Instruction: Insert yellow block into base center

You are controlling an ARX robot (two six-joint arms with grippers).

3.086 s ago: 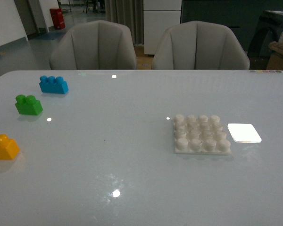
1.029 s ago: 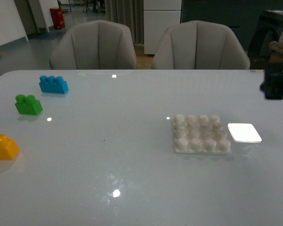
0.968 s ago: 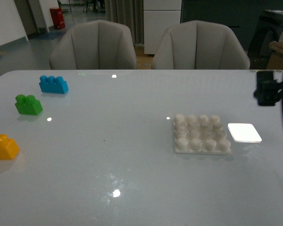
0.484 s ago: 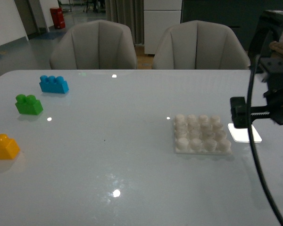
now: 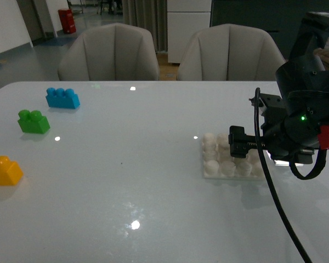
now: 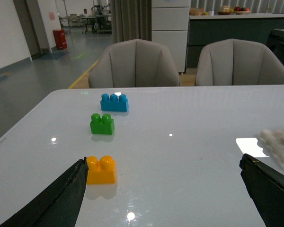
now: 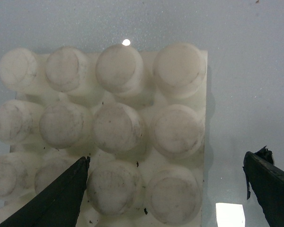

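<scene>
The yellow block sits at the table's near left edge; the left wrist view shows it just beside my left gripper's finger. The left gripper is open and empty, out of the front view. The white studded base lies right of centre. My right gripper hovers over the base, open and empty, partly hiding it. The right wrist view looks straight down on the base's studs between the open fingers.
A green two-stud brick and a blue three-stud brick sit at the far left. A glossy white square lies right of the base, mostly behind the right arm. Two chairs stand behind the table.
The right arm has come in from the right edge and moved left and down over the base. The blocks and base have not moved.
</scene>
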